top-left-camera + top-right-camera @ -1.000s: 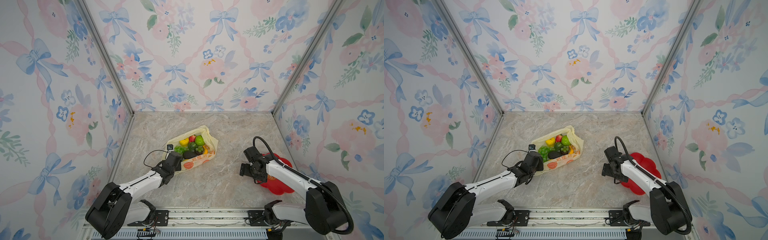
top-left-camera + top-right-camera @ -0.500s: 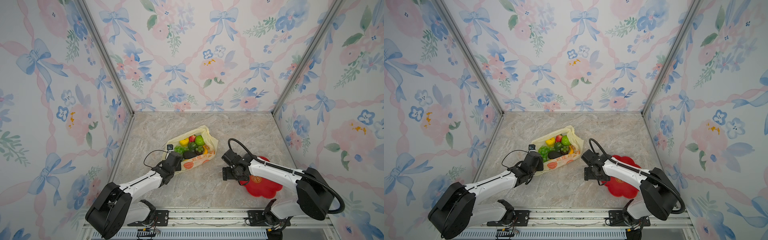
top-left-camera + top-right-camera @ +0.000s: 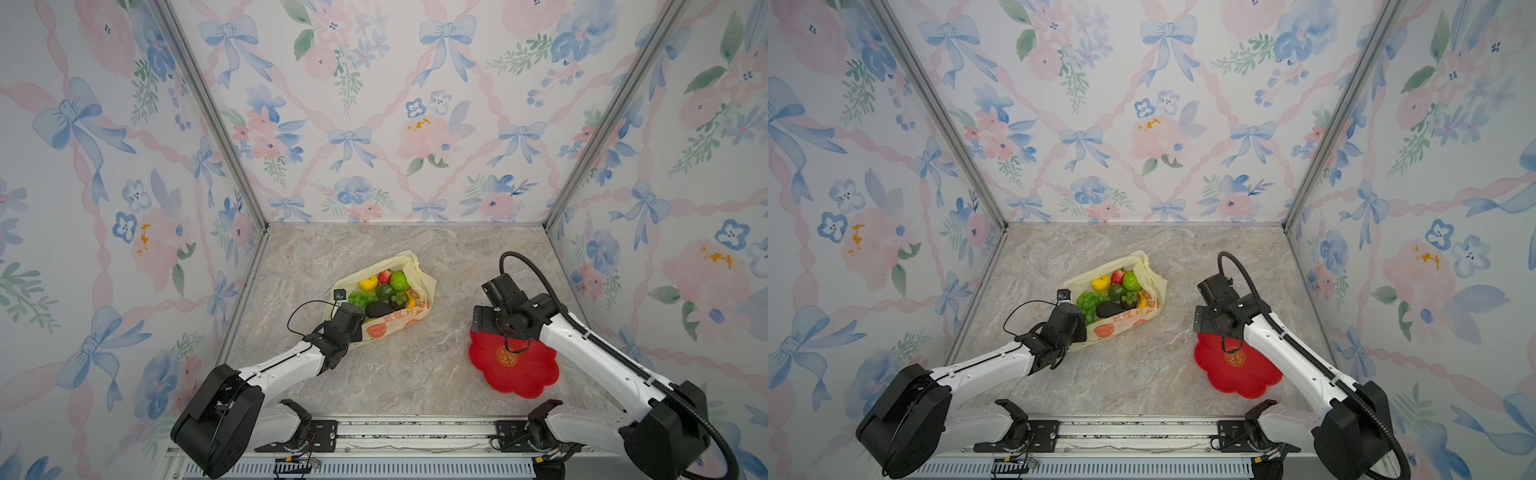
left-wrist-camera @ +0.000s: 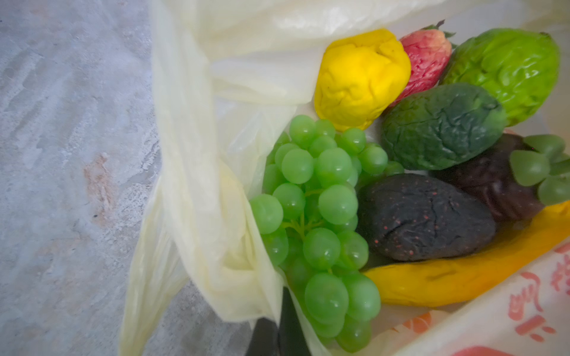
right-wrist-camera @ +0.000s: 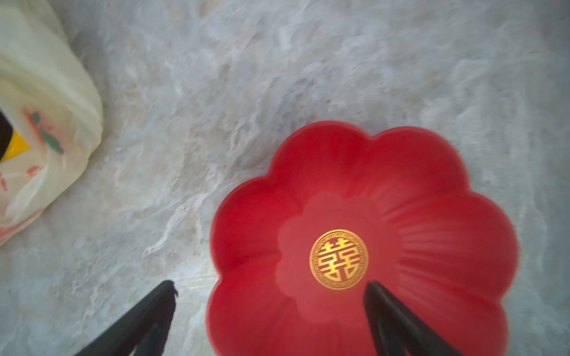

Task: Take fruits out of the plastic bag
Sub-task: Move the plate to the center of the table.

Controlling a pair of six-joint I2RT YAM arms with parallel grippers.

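No small toy fruits (image 3: pixel 384 292) are out of the pale yellow plastic bag (image 3: pixel 424 286), pinched by the left gripper (image 4: pixel 277 320). Right gripper (image 5: pixel 270 285) wide, empty.

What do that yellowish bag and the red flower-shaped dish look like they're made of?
The pale yellow printed bag looks like thin translucent plastic film: it creases and folds softly. The red flower-shaped plate seems hard plastic or lacquer, smooth with moulded ribs; I cannot tell which.
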